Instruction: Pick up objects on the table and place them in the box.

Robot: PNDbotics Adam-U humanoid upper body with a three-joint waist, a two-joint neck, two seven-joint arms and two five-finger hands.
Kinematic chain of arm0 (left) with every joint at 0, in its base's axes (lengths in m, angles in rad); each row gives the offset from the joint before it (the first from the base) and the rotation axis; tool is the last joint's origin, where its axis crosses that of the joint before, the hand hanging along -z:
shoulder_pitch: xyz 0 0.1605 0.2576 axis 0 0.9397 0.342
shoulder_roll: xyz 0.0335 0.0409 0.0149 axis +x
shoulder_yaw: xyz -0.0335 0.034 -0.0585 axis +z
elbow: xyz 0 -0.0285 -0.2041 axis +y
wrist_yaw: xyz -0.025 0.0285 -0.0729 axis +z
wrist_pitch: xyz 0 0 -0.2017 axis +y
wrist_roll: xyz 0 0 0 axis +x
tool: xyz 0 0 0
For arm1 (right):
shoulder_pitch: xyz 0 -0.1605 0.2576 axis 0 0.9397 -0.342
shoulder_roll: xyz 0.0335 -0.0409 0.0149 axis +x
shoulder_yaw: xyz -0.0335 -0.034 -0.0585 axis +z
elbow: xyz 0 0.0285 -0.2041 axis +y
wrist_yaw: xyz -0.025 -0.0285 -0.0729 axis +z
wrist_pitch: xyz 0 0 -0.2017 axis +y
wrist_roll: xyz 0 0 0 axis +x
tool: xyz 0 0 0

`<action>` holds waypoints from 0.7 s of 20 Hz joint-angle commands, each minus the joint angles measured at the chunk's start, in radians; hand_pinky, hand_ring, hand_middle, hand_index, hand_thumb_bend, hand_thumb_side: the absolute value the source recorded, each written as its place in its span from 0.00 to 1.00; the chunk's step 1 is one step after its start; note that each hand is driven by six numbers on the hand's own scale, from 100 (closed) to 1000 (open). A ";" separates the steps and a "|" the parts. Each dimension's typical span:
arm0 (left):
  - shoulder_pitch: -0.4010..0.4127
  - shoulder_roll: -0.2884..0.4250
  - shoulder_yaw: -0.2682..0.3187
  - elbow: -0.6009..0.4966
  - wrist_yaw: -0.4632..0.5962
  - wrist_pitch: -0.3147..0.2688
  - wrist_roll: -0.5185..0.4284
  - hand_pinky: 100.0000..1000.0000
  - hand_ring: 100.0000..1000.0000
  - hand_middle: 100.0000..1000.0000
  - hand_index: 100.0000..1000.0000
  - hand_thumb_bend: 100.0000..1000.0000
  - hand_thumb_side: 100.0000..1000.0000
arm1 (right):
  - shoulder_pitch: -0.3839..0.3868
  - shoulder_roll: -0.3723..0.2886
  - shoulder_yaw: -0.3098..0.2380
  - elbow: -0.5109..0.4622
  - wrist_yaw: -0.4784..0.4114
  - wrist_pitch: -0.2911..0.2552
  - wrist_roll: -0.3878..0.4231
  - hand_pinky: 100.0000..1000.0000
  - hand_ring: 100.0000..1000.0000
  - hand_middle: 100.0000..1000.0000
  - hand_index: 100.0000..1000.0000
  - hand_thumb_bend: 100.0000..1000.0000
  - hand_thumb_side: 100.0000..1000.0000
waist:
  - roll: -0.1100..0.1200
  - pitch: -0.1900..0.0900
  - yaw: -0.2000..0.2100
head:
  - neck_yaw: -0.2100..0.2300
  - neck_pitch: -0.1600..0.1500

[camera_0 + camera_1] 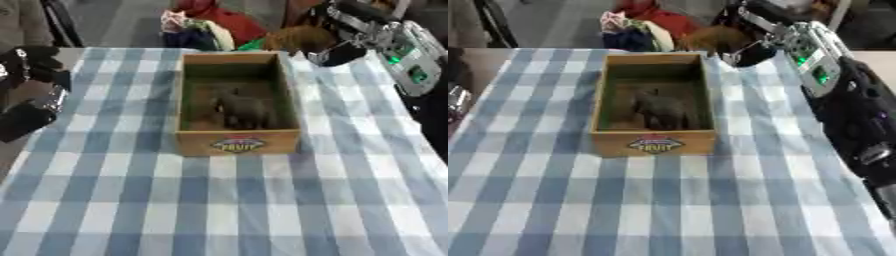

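One wooden box (237,142), open-topped, sits mid-counter on the blue-and-white checked cloth (219,210). One dark grey lumpy object (242,112) lies inside it. Front label reads "FRUIT". Right hand (750,50) beyond box's far right corner, holding a brown object (710,37); fingers unclear. Left hand (31,67) left of box; fingers unclear.

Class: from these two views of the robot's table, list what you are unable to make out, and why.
- Dark object in the box: blurred, identity unclear.
- Right hand: fingers indistinct beyond the box's far corner.
- Left hand: cut by the left edge of the left eye view.
- Pile beyond the table: blurred.
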 commanded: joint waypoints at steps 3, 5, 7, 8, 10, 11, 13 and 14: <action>-0.026 0.005 0.001 -0.027 0.012 -0.003 -0.006 0.66 0.60 0.57 0.78 0.10 0.30 | -0.044 0.038 -0.019 0.047 0.040 0.001 -0.012 0.20 0.27 0.26 0.45 0.00 0.00 | -0.001 -0.011 0.018 | -0.016 -0.021; -0.027 0.002 0.002 -0.028 0.014 -0.002 -0.005 0.66 0.60 0.57 0.78 0.10 0.30 | -0.045 0.062 -0.024 0.072 0.050 0.005 -0.025 0.25 0.31 0.30 0.51 0.05 0.00 | -0.001 -0.008 0.024 | -0.022 -0.027; -0.029 0.001 0.002 -0.027 0.016 -0.002 -0.005 0.66 0.60 0.57 0.78 0.10 0.30 | -0.045 0.085 -0.021 0.093 0.064 0.003 -0.031 0.28 0.34 0.33 0.54 0.06 0.00 | -0.001 -0.007 0.026 | -0.027 -0.030; -0.030 -0.001 0.001 -0.028 0.016 -0.002 -0.005 0.66 0.60 0.57 0.78 0.11 0.30 | -0.045 0.095 -0.018 0.100 0.074 -0.001 -0.031 0.35 0.39 0.39 0.60 0.07 0.00 | -0.001 -0.006 0.027 | -0.030 -0.031; -0.032 -0.003 0.000 -0.029 0.017 -0.002 -0.006 0.66 0.60 0.57 0.78 0.11 0.30 | -0.045 0.109 -0.013 0.108 0.092 -0.009 -0.034 0.44 0.47 0.47 0.69 0.12 0.00 | 0.000 -0.006 0.028 | -0.033 -0.034; -0.033 -0.003 -0.001 -0.028 0.017 -0.002 -0.007 0.66 0.60 0.57 0.78 0.11 0.30 | -0.045 0.114 -0.011 0.110 0.098 -0.012 -0.035 0.46 0.49 0.49 0.71 0.13 0.00 | 0.000 -0.006 0.028 | -0.034 -0.035; -0.033 -0.004 -0.001 -0.028 0.017 -0.003 -0.008 0.66 0.60 0.57 0.78 0.11 0.30 | -0.044 0.119 -0.006 0.110 0.104 -0.019 -0.032 0.52 0.57 0.57 0.78 0.20 0.00 | 0.001 -0.007 0.028 | -0.036 -0.038; -0.033 -0.004 -0.001 -0.028 0.017 -0.002 -0.008 0.66 0.60 0.57 0.78 0.11 0.30 | -0.043 0.120 -0.005 0.109 0.103 -0.022 -0.030 0.57 0.65 0.63 0.82 0.27 0.02 | 0.001 -0.007 0.028 | -0.036 -0.038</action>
